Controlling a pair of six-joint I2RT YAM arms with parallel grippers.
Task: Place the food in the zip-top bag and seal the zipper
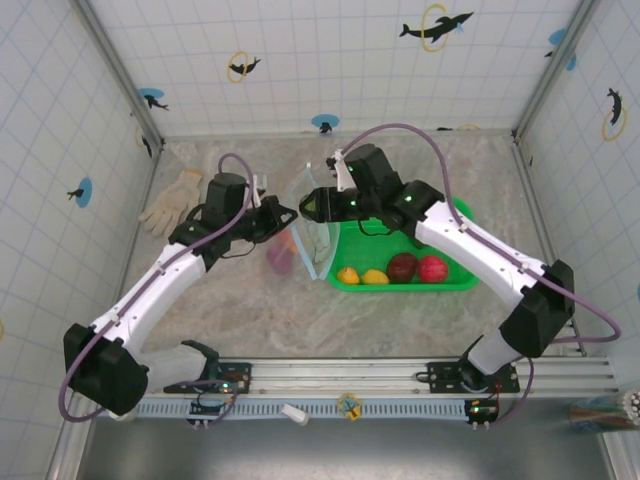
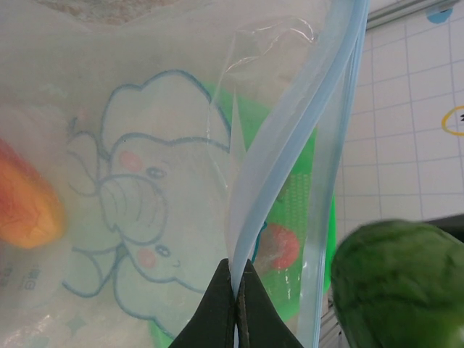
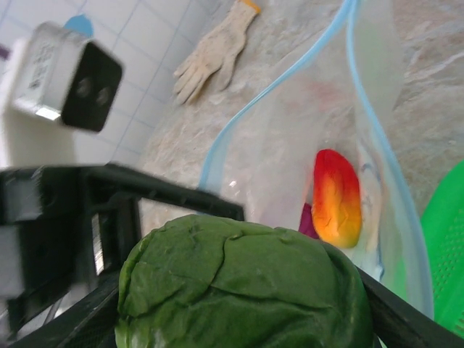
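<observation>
While a pale glove is lying flat at the far left of the table, the left gripper is stretching past it toward the middle. Its jaws are pressing together on the zipper of the zip-top bag. In the left wrist view that light-blue strip is rising from between the dark fingertips and leaning up to the right, running out past the top edge.

The bag is standing on edge at the left end of the green basket; whether the two are touching is hard to tell. Its zipper edge is running from far to near across the table, and its mouth is gaping toward the right arm. Inside, an orange-and-red piece is lying lengthwise along the bag's depth. A magenta piece is peeking out from behind it, mostly covered. The printed plastic is blurring whatever is sitting behind it in the left wrist view, so the red blob there is hard to name.

At the mouth the right gripper is clamping a dark green piece, round and leafy-looking, with its fingers hugging both sides. The frame is cutting off the lower part of that piece.

Farther right, two yellow pieces, a dark brown piece and a red piece are sitting in a row in the basket. The right arm is hiding the basket's far wall.
</observation>
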